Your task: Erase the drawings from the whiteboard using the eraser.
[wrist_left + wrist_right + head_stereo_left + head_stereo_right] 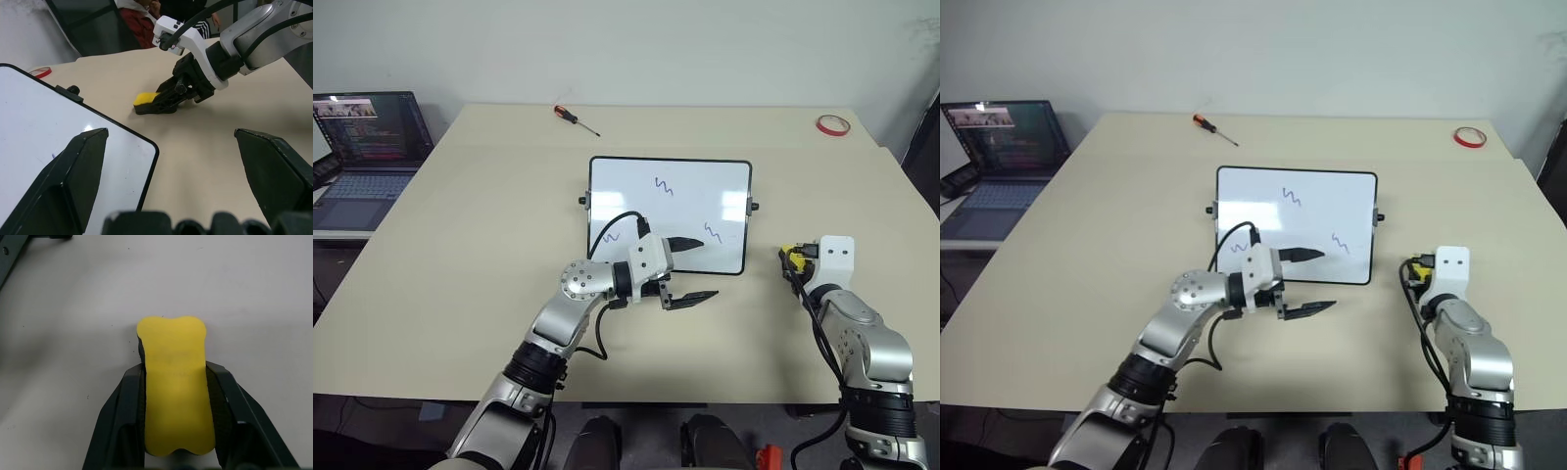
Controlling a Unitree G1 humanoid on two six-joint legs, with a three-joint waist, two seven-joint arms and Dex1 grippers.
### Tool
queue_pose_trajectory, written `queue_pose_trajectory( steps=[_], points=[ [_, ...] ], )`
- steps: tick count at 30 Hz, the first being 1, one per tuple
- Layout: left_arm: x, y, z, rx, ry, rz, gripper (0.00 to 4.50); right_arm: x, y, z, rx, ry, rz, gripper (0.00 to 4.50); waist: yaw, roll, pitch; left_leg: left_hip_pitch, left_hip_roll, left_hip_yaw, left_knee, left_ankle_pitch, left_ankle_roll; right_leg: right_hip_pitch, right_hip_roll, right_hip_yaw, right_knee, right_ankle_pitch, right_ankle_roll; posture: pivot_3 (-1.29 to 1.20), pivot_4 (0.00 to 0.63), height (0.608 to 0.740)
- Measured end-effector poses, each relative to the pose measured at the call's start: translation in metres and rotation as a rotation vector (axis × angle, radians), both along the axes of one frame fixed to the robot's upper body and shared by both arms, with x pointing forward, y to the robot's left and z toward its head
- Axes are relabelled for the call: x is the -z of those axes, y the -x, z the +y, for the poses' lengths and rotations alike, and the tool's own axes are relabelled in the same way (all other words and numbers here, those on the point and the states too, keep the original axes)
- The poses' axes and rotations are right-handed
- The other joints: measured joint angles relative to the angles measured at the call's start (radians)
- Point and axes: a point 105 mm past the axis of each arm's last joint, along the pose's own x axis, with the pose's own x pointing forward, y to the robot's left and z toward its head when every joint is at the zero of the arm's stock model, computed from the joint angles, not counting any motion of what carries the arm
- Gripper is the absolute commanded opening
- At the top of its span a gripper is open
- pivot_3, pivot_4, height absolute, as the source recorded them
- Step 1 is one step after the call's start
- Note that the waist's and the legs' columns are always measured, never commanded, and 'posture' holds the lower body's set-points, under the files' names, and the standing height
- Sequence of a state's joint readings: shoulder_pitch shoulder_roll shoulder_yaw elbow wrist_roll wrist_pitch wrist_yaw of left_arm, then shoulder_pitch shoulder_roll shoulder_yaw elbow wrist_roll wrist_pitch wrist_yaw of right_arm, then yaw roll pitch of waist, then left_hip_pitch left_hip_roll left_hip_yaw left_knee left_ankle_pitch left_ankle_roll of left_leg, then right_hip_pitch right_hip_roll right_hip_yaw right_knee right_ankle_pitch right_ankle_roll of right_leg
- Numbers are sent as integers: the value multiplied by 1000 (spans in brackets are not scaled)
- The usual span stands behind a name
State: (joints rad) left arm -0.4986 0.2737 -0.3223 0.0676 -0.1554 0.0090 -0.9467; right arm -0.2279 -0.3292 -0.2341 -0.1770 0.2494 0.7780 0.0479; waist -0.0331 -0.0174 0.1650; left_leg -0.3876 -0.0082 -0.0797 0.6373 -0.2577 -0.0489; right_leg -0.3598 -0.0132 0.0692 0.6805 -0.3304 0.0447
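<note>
Where the eraser (176,387) lies on the tan table (460,245), just off the whiteboard's (668,215) right short side and apart from its frame, the right gripper (164,100) has its two black fingers pressed against the block's long flanks, pinching it. From the right wrist view the yellow top runs lengthwise between the fingers, its far end sticking out past the fingertips, its dark base resting on the tabletop.

On the whiteboard the drawings (663,185) stand as three blue zigzags: one near the board's far middle, one toward its near right, one at its near left. The left gripper (689,269) reaches in sideways over the board's near edge, fingers spread wide; the upper finger lies across the board's near part, beside the near-right squiggle, and the lower finger hangs over bare table just off the near edge.

Beyond the whiteboard's far left corner lies a screwdriver (577,119) with an orange and black handle. A red tape ring (832,124) sits far off the board's right far corner. Well left of the board an open laptop (367,157) stands beside the table, its screen text too small to read.
</note>
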Motion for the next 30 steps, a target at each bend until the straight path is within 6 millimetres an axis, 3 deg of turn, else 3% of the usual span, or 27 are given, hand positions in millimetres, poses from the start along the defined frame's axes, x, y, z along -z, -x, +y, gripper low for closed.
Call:
queue_pose_trajectory(
  steps=[14, 19, 26, 30],
  points=[
    [0, 0, 0, 2, 0, 0, 4500, -1, 0, -3, 14, -5, -7, 1270, 0, 0, 0, -2, 0, -1, 3, 0, 0, 0, 0, -1, 0, 0, 0, 0, 150, 740],
    [-1, -1, 4, -52, 20, -9, 4500, -16, 4, -3, 6, 13, -65, 1269, 1, 0, 0, -3, 0, -2, 3, 0, 0, -1, 0, 0, 0, 0, 0, 0, 150, 740],
    [-7, -18, 42, -373, 118, -62, 4500, -35, 27, 3, -45, 72, -213, 1269, 1, 0, 0, -7, 0, -3, 6, 0, 0, -3, -4, -1, 1, 0, 0, 0, 150, 740],
    [9, -22, 68, -553, 115, -46, 4500, -35, 33, 11, -69, 100, -258, 1269, 0, 1, -1, -6, 0, -2, 6, 0, 0, -4, -3, -1, 2, 0, 0, 0, 150, 740]
  ],
)
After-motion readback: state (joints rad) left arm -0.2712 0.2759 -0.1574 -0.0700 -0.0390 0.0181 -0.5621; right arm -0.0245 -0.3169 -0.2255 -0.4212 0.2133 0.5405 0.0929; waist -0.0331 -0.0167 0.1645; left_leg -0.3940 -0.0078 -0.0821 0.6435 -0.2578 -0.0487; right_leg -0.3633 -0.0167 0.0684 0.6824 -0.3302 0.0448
